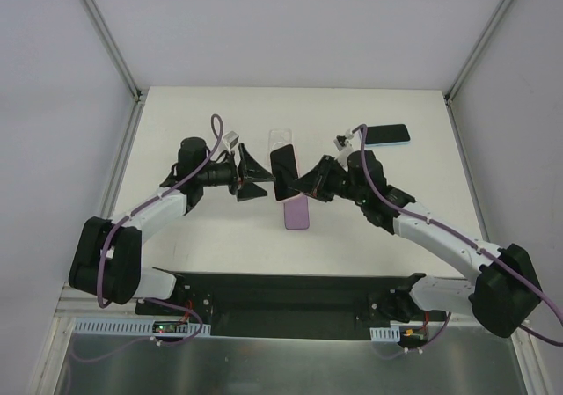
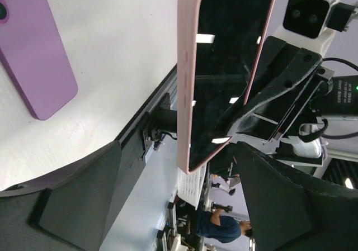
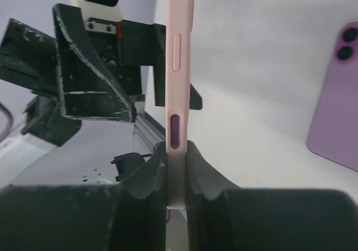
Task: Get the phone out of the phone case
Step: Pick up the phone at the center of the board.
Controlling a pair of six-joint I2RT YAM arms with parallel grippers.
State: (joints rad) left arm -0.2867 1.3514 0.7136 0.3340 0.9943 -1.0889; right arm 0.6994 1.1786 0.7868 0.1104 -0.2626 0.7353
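Note:
A phone with a black screen (image 2: 224, 66) sits in a pink case (image 3: 178, 66). My right gripper (image 3: 178, 167) is shut on one edge of the cased phone and holds it roughly flat above the table, which also shows in the top view (image 1: 283, 173). My left gripper (image 2: 184, 206) is open, and the phone's end hangs just ahead of the gap between its fingers without touching them. In the top view the left gripper (image 1: 261, 180) faces the right gripper (image 1: 303, 184) across the phone.
A purple phone (image 1: 297, 212) lies back up on the table below the grippers; it also shows in the left wrist view (image 2: 33, 55) and right wrist view (image 3: 335, 105). A clear case (image 1: 280, 137) lies behind. A dark phone (image 1: 387, 135) lies at the back right.

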